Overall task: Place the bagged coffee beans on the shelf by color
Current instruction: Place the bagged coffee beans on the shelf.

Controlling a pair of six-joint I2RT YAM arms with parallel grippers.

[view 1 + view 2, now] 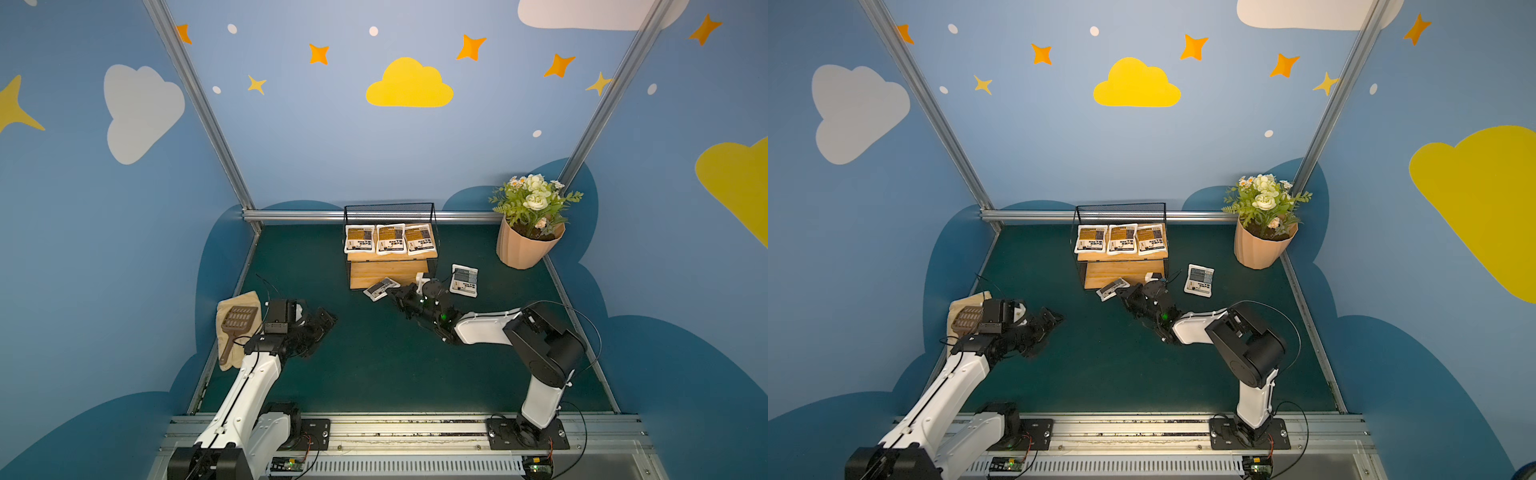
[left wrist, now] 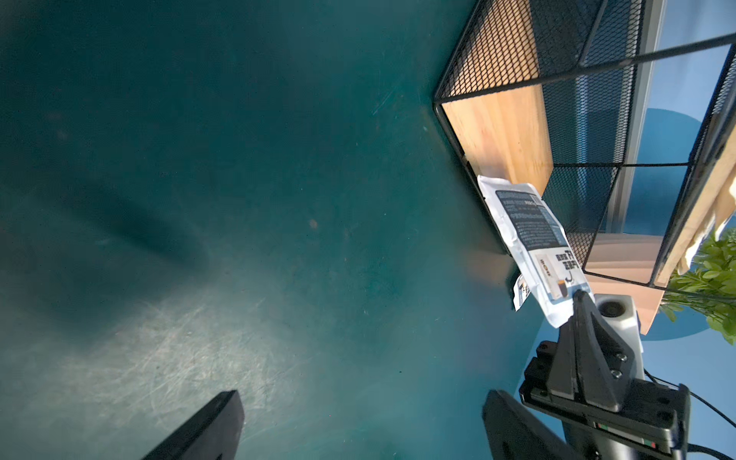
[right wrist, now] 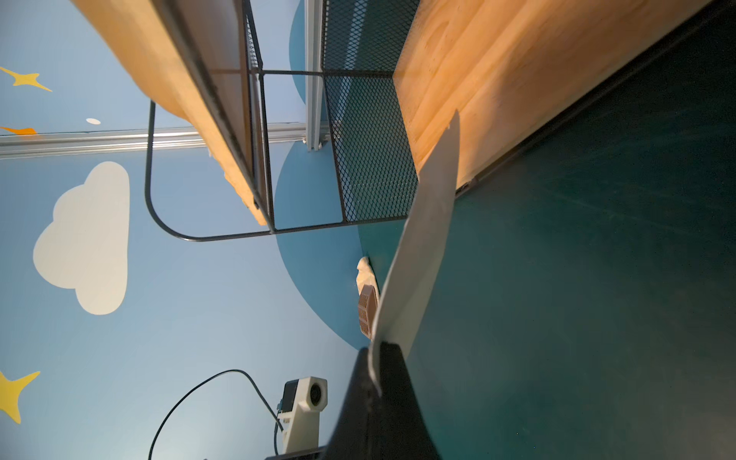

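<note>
Already, three orange-labelled pouches (image 1: 390,240) lie side by side on the upper board (image 1: 390,257) of the shelf (image 1: 389,209), so we judge that colour finished. We see the right hand (image 1: 393,293) clenched on one end of a grey-blue pouch (image 1: 381,287), whose far end reaches over the front edge of the bare lower board (image 1: 386,272); whether it touches the wood we cannot tell. The second grey-blue pouch (image 1: 464,281) lies flat on the counter (image 1: 374,365), just beside the shelf. The left hand (image 1: 325,321) hangs released and empty, well apart. Two placements are left, we judge
</note>
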